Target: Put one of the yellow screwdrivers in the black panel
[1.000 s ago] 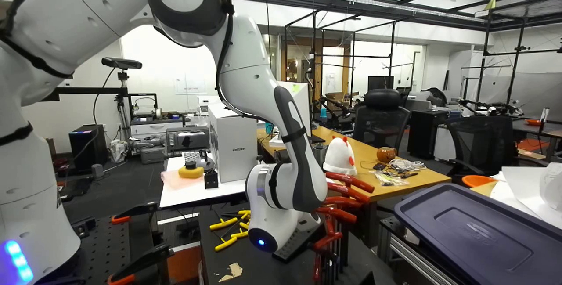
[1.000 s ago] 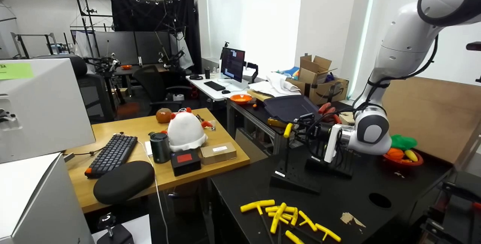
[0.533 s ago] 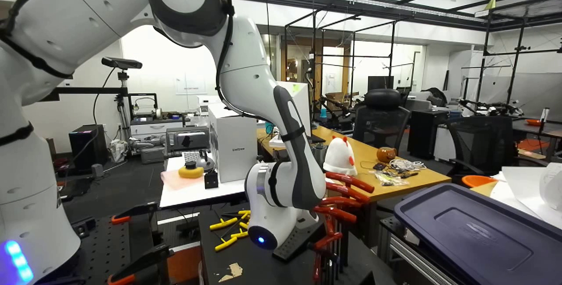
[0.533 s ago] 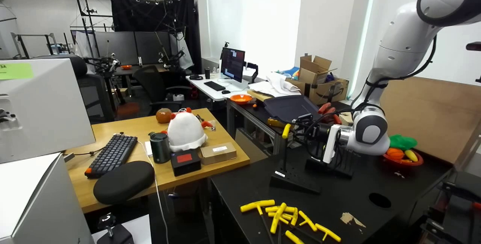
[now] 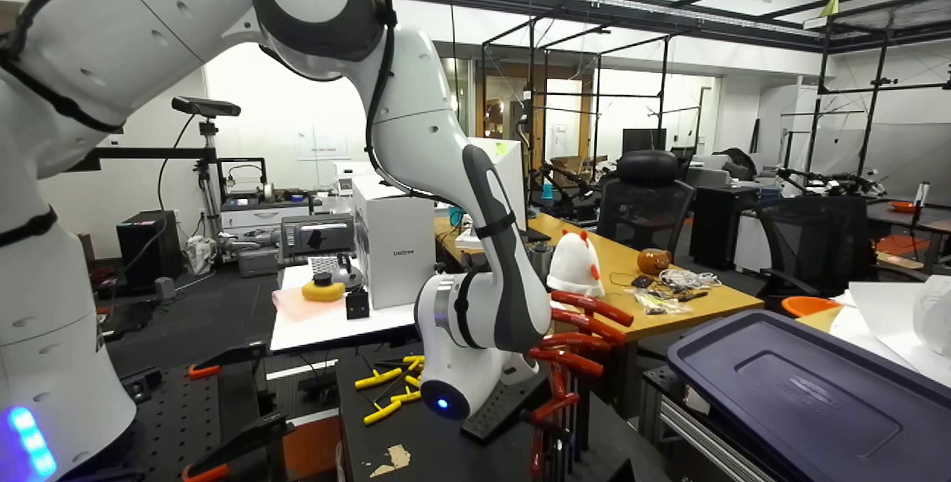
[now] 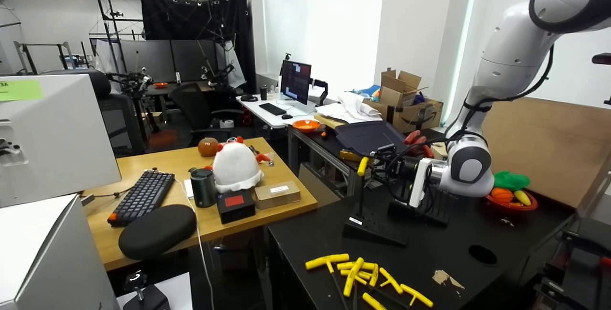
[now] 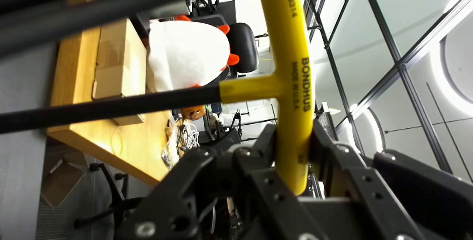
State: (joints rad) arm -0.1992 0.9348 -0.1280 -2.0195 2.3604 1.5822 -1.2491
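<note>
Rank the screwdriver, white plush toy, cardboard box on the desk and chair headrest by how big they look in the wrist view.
1. Screwdriver, nearest the camera of the four
2. Plush toy and cardboard box: too alike to rank; the shaft hides part of the box
3. Chair headrest

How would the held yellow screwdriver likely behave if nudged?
The yellow screwdriver is probably stiff: its dark shaft looks straight. It may swivel, as the pincer grips its handle near one end. That smooth-looking handle could slip.
</note>
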